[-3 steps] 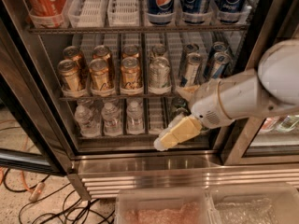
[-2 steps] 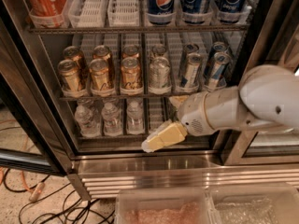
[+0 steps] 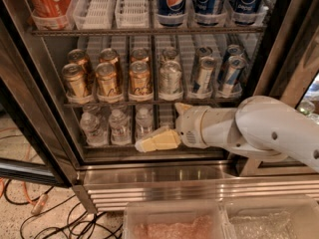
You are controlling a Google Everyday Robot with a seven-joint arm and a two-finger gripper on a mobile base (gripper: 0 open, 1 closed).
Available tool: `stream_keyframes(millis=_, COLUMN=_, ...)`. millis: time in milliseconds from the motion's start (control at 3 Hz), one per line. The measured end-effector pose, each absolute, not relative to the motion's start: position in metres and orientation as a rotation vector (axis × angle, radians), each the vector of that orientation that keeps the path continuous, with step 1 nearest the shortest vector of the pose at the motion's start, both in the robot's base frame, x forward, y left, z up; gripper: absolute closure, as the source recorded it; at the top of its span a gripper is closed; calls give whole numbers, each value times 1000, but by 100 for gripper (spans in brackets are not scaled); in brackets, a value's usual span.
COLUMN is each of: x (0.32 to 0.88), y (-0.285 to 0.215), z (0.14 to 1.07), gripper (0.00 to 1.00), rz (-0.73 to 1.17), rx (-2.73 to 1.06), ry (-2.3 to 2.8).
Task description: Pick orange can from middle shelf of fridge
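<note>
Several orange cans stand in the three left lanes of the middle shelf (image 3: pixel 149 102) of the fridge (image 3: pixel 164 176); the front ones are the left (image 3: pixel 75 80), the middle (image 3: pixel 107 78) and the right (image 3: pixel 139 77). My gripper (image 3: pixel 159 126) is open and empty. It sits in front of the bottom shelf, below and right of the orange cans. One cream finger (image 3: pixel 155 141) points left over the water bottles. The other finger (image 3: pixel 181 107) reaches up to the middle shelf's front edge. It touches no can.
A silver-green can (image 3: pixel 170 77) and slim blue-and-white cans (image 3: pixel 203 73) stand right of the orange cans. Pepsi cans (image 3: pixel 172 1) and a Coca-Cola pack (image 3: pixel 50 1) stand on the top shelf. Water bottles (image 3: pixel 119 126) stand below. Clear bins (image 3: pixel 172 223) and floor cables (image 3: pixel 45 218) lie in front.
My gripper and forearm have moved left across the front of the bottom shelf, closer to the lanes with the orange cans. The cans have not moved.
</note>
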State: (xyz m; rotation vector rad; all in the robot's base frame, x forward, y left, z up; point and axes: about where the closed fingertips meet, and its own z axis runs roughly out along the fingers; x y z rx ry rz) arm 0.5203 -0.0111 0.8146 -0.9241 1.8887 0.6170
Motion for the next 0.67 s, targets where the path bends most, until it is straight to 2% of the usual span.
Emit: stream_keyframes(millis=667, x=526, y=-2, z=817, gripper=0, rz=635, rx=-856, ry=1838)
